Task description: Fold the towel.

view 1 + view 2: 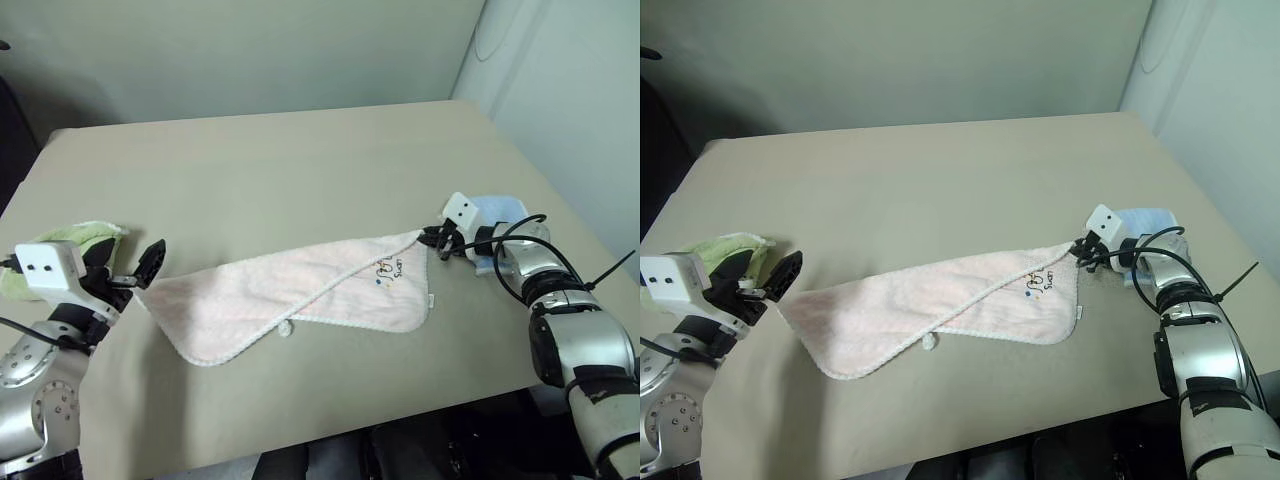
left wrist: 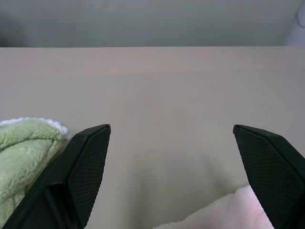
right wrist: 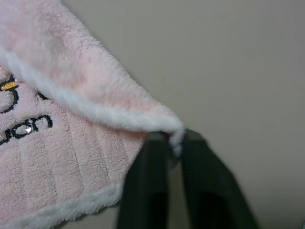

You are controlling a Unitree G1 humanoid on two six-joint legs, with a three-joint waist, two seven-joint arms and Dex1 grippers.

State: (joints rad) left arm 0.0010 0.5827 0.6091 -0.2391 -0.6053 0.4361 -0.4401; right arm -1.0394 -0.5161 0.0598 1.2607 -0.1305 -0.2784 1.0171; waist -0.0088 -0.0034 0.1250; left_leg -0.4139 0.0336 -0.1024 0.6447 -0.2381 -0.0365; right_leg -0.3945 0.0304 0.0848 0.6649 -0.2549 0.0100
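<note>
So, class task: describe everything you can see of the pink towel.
The towel is pale pink terry with white edging, a small dark logo near its right corner and a small loop at the near edge. It lies partly folded on the table. The right tool is shut on its right corner; the open left tool hovers at its left end.

The embroidered logo (image 1: 389,270) on the towel (image 1: 300,300) is too small to read from the head views; in the right wrist view its lettering (image 3: 19,129) is cut off by the picture's edge. A blue cloth (image 1: 497,212) at the towel's 3 o'clock lies partly hidden behind the right gripper (image 1: 437,238) and its wrist. At 9 o'clock, a green cloth (image 1: 70,240) is partly covered by the left gripper (image 1: 140,268) and its wrist.
</note>
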